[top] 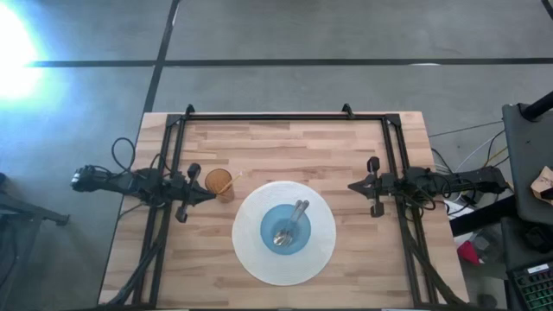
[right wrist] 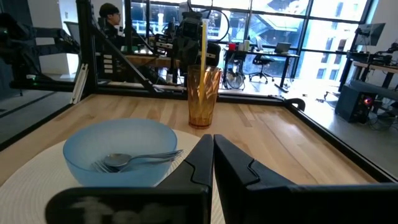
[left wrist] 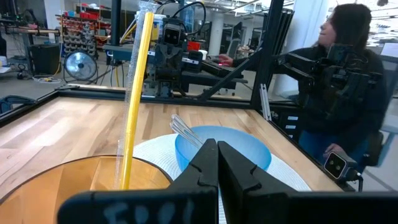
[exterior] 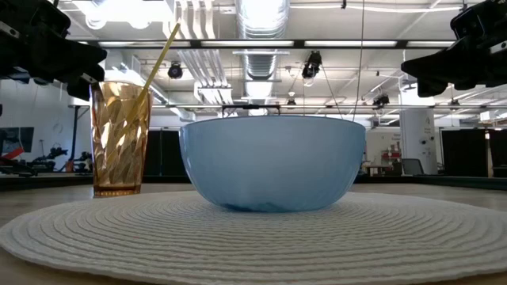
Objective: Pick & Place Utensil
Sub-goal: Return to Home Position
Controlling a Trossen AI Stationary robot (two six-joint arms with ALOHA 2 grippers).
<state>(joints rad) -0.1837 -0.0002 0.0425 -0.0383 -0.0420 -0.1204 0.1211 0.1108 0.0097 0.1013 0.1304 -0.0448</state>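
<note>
Bowl holds 1 spoon, 1 fork; cup 1 straw.

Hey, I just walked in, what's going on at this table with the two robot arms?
Nothing is being handled right now. The left gripper is shut and empty, close beside the amber cup, which holds the yellow straw. The right gripper is shut and empty at the opposite side of the table. Between them, the blue bowl stands on the white round placemat, with the spoon and the fork lying inside it. The placing looks done.
</note>
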